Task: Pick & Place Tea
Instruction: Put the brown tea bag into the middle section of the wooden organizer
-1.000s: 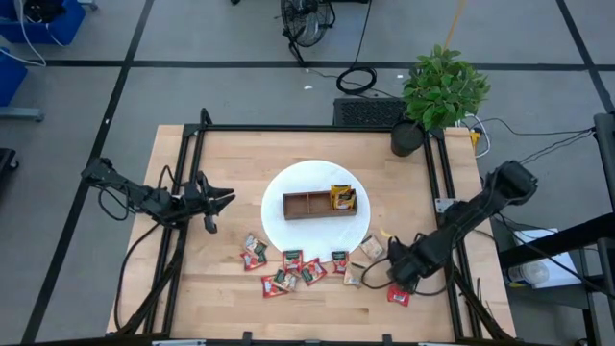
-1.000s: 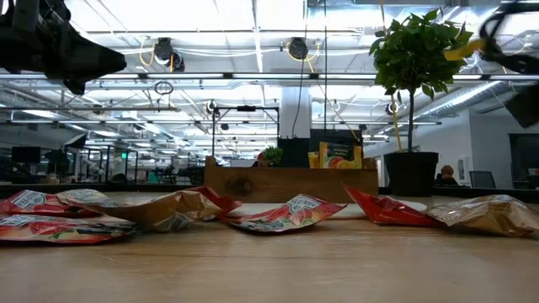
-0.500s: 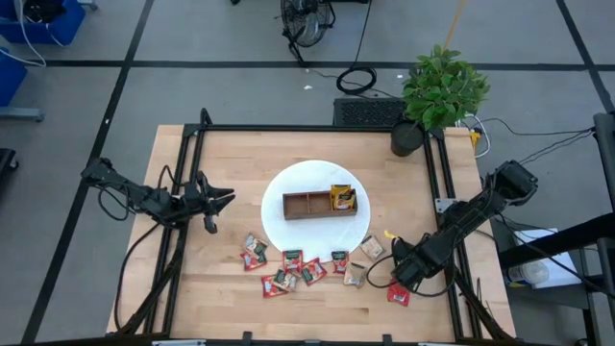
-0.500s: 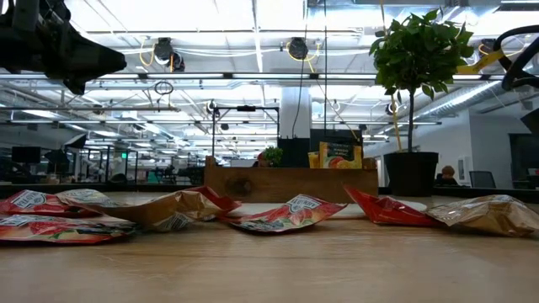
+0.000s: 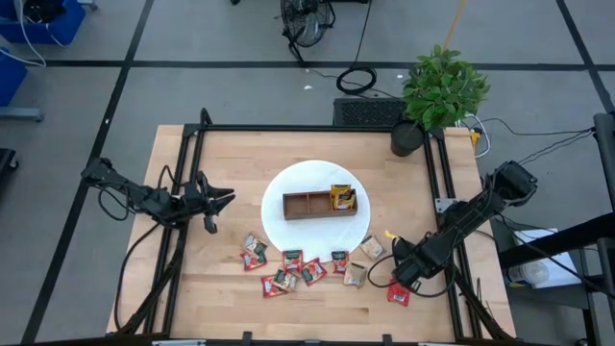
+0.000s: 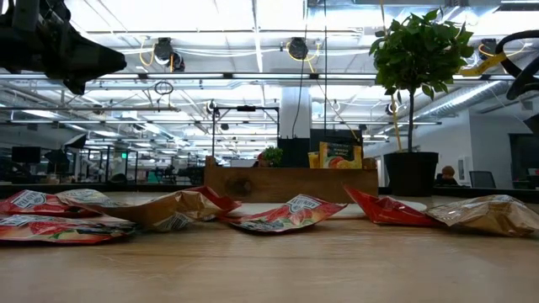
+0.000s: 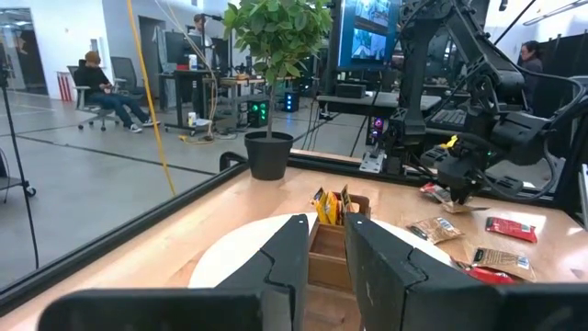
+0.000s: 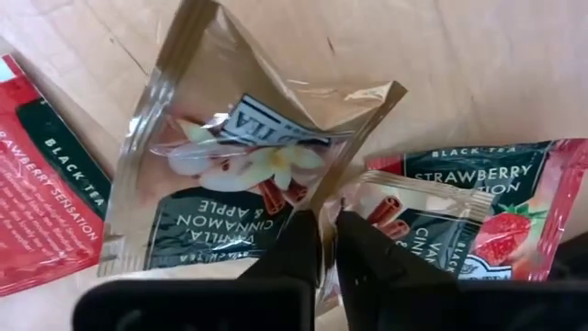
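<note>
The right claw (image 8: 322, 241) has just snapped closed: a second ago its fingers stood wide above the scattered sachets, and now they pinch the edge of a tan vanilla-cinnamon-apple sachet (image 8: 243, 175), which bows upward off the counter (image 5: 231, 173) in the wrist view. From above, this claw (image 5: 402, 267) sits at about four o'clock from the white plate (image 5: 288, 231), low over the right end of the sachet spread, having crept slightly away from the pile. The grip looks shallow, on one edge only, so the sachet may swing or slip when lifted; another tan sachet (image 8: 413, 225) and a red strawberry one (image 8: 514, 211) lie just beside it and could be dragged along.

The wooden tray (image 5: 319, 205) rests on the plate, with yellow sachets (image 5: 343, 197) already standing in its right compartment. The remaining tea (image 5: 293, 269) lies strewn at about six o'clock from the plate. Judging by this, the pick is made; the lift and carry to the tray come next.

The left claw (image 5: 223, 199) waits at nine o'clock, its fingers narrow, holding nothing.
</note>
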